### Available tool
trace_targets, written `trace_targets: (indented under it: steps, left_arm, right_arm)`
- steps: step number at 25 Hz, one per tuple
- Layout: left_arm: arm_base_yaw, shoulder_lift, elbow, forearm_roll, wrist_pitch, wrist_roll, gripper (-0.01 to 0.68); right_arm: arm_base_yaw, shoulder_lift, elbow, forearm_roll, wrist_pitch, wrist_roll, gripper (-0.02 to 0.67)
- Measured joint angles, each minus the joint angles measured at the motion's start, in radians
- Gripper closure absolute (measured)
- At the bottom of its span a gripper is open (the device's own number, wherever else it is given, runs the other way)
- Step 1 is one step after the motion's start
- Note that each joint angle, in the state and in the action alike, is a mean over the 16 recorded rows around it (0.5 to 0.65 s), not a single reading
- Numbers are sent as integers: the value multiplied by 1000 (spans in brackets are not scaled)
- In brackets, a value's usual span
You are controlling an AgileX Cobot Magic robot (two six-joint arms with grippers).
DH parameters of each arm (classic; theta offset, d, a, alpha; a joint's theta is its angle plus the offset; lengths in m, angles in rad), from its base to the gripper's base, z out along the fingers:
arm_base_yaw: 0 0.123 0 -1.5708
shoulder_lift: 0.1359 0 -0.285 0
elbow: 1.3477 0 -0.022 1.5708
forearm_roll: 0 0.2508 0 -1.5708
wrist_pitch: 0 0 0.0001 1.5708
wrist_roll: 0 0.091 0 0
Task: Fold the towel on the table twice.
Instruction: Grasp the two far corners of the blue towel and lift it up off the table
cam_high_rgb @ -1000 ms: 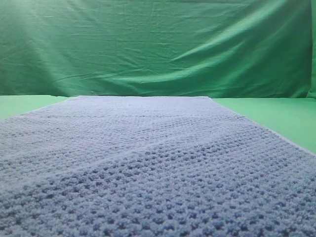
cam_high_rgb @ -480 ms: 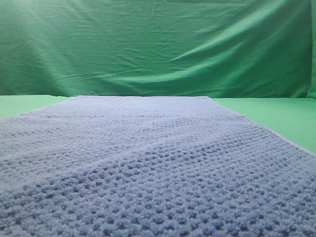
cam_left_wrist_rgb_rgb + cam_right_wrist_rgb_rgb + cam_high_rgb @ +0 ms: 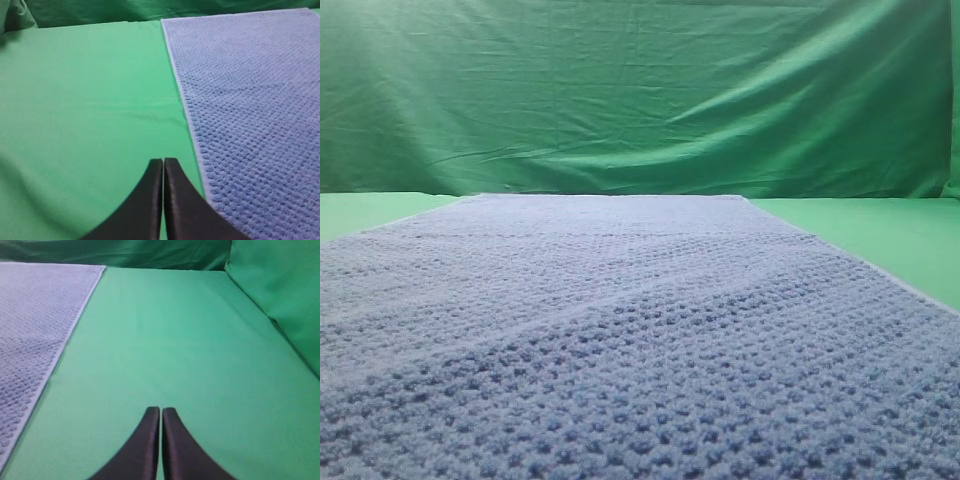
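No readable text, label, brand, number or sign anywhere on the towel (image 3: 620,330) or around it

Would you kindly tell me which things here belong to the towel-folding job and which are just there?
Job: towel, lying flat and unfolded; table; left gripper and right gripper, both shut and empty over bare table beside the towel.

Just there: green backdrop, wrinkled, behind the table.
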Motion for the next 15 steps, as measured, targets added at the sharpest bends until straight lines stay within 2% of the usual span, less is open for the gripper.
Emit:
trace_targets:
  steps: [11, 15]
  left_arm:
    - [0, 0, 2, -236, -266, 0, 673]
    - [0, 0, -16, -267, -292, 0, 673]
  right_arm:
    - [0, 0, 5, 58, -273, 11, 649]
    - [0, 0, -19, 60, -314, 23, 649]
